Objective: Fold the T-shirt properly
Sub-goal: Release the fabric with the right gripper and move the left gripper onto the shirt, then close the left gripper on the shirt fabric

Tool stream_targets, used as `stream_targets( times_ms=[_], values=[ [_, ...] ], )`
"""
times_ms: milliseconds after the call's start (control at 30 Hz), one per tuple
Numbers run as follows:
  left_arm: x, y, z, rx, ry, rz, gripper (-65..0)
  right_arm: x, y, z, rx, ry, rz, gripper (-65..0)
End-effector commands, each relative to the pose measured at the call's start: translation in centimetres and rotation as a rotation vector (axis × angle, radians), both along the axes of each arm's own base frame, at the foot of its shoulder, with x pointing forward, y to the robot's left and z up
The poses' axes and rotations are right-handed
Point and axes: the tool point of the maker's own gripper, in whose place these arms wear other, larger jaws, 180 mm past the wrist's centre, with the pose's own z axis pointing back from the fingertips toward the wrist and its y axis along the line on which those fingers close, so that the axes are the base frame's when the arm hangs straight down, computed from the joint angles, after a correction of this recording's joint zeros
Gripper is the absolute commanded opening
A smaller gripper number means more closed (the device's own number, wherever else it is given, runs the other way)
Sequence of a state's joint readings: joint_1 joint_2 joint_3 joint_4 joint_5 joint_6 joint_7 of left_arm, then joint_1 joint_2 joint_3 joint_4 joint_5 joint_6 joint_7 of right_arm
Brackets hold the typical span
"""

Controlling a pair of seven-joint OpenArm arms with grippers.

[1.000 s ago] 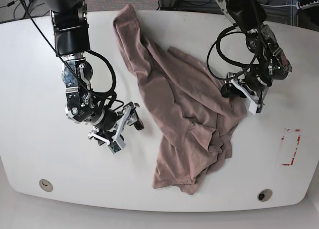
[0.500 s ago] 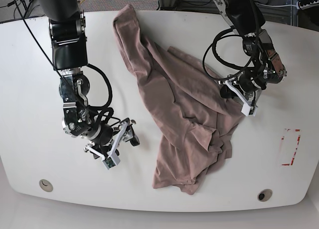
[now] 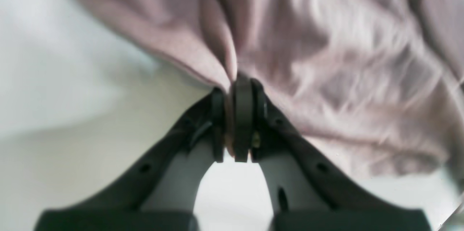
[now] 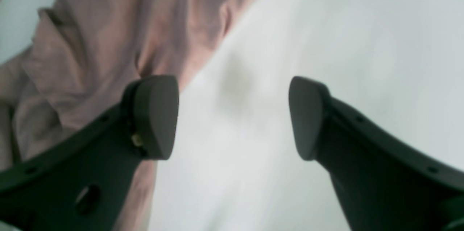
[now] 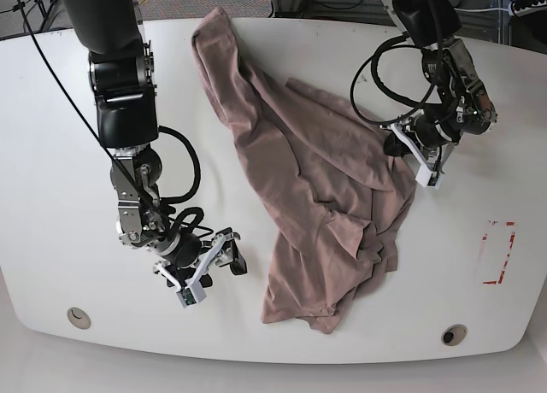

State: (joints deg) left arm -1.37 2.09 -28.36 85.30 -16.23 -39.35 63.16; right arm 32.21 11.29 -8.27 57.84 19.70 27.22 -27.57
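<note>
While crumpled and unfolded, lay as listed:

T-shirt (image 5: 312, 196): sprawled in a wrinkled diagonal heap over the middle of the table (image 5: 51, 111), one narrow end reaching the far edge, the bunched bulk sagging toward the near edge; no fold made yet.

Step in hand: judged to be the first grasp, taking hold of edges so as to spread the cloth flat before any folding.

Left gripper (image 3: 237, 78): clamped tight on a pinch of the T-shirt's edge, fabric gathered into a pleat between the pads (image 3: 243, 115); in the base view set at the cloth's border on the side toward the table's right edge.

Right gripper (image 4: 232, 115): spread wide, holding nothing; bare table between the fingertips (image 4: 156, 115), the T-shirt's border lying just beside and behind one of them; in the base view low near the table's near-left part, close to the lower hem but apart from it.

Next move, as a judgement: called for closing the right gripper on the near hem or a corner, then drawing both holds apart to stretch the cloth flat.

Risk, as a judgement: pinch possibly catching more than one layer, leaving the heap twisted when pulled.

Red marking (image 5: 498, 252): near the table's right edge, well apart from the cloth.
</note>
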Motion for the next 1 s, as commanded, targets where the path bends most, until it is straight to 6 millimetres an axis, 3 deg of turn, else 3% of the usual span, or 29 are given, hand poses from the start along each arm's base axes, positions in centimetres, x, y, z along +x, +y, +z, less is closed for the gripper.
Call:
stream_targets(
  times_ms=[0,133,233,600,967],
  values=[
    [-2.4,2.1,-0.5,0.136,0.088,-0.046,-63.9,1.6,0.7,2.6,0.056,-0.083,-0.009,-20.5],
    [-3.4,3.8,0.2,0.213,0.093,-0.073,-63.9,1.8,1.3,2.4,0.078,-0.081,-0.012,-20.5],
    [-4.2,5.1,0.6,0.258,0.100,-0.080,-63.9,1.7,3.0,1.7,0.111,-0.056,-0.002,-20.5],
    [-7.5,9.9,1.2,0.407,0.153,-0.109,-63.7,0.5,6.1,0.5,0.160,-0.014,0.025,-20.5],
    [-8.9,13.5,1.8,0.504,0.201,-0.127,-63.6,-0.7,8.0,-0.7,0.192,0.016,0.040,-20.5]
  ],
)
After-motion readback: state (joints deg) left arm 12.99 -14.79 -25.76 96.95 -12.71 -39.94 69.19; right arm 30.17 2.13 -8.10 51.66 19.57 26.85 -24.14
